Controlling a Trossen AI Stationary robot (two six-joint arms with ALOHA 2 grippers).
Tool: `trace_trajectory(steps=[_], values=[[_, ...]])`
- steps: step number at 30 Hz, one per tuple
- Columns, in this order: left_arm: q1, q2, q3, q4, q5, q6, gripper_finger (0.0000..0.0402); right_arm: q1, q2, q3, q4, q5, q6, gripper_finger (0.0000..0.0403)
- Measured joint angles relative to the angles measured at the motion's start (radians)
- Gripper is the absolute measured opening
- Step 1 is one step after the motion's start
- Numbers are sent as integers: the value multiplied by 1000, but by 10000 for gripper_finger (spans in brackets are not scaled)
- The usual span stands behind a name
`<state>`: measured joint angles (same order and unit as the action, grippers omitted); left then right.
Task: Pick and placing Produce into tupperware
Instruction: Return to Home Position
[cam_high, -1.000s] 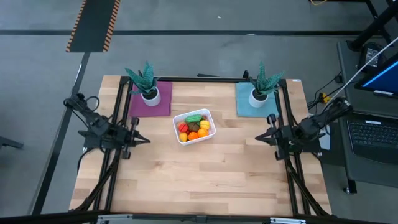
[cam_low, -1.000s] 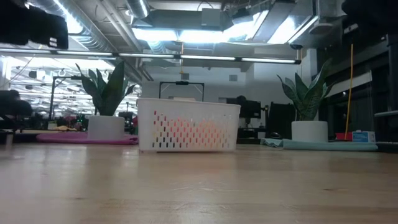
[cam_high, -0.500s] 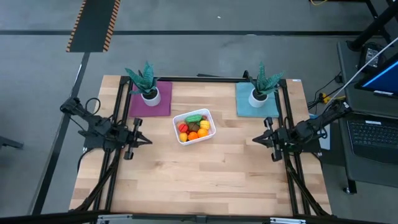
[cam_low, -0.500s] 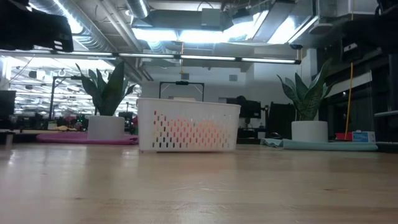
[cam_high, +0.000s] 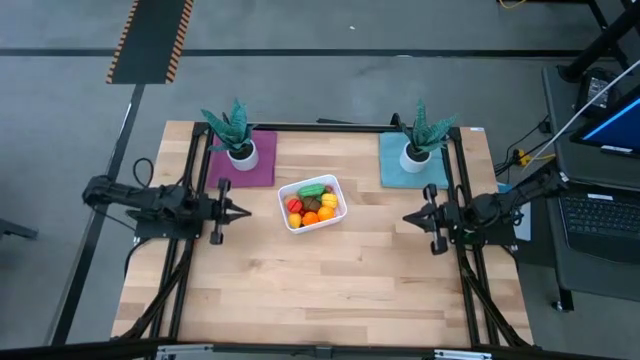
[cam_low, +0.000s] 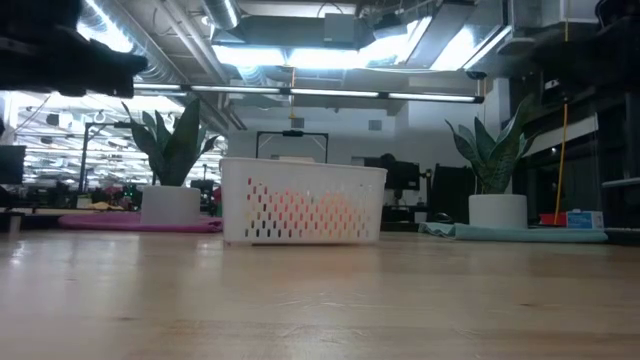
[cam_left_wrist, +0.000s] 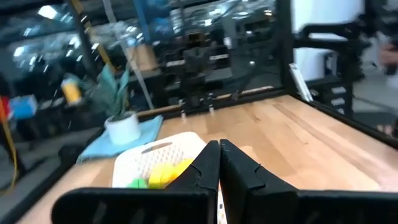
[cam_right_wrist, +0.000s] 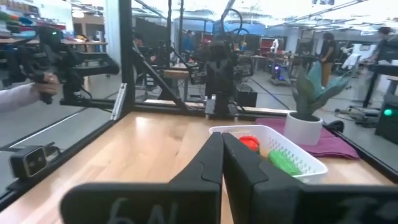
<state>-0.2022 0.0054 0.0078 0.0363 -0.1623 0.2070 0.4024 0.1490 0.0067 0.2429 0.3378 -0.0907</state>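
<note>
Produce (cam_high: 312, 203) sits in the tupperware (cam_low: 300, 172), mid-bench (cam_high: 330, 285), toward the back.
My left pincer (cam_high: 238, 212) and right pincer (cam_high: 408, 219) are both pressed together, empty, flanking it. I judge the pieces light, hard, slick: grip across the middle.

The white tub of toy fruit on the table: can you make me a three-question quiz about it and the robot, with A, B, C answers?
1. Where is the tupperware?
A. on bare wood between the two grippers
B. on the purple mat
C. on the floor
2. How many potted plants stand on the table?
A. one
B. two
C. four
3. How are the left gripper and right gripper?
A. wide open
B. squeezing a banana
C. shut, holding nothing

1 A: the high view shows it on wood between them.
2 B: one stands near each far corner.
3 C: both wrist views show them closed and empty.
</note>
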Motion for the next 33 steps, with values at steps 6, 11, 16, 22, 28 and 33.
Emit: trace_trajectory(steps=[6,11,16,22,28,33], values=[[74,2,0,1,-1,-89,6,-10,0,0,-4,0,3,10],[96,2,0,1,-2,-67,1,-10,0,0,-7,0,3,10],[97,2,0,1,-3,-66,14,-10,0,0,-7,0,3,10],[97,2,0,1,-3,-66,30,-10,0,0,-7,0,3,10],[97,2,0,1,-3,-66,44,-24,-37,0,-29,-7,-67,10],[97,3,0,2,-4,-66,56,-147,-150,1,-165,-3,-68,10]])
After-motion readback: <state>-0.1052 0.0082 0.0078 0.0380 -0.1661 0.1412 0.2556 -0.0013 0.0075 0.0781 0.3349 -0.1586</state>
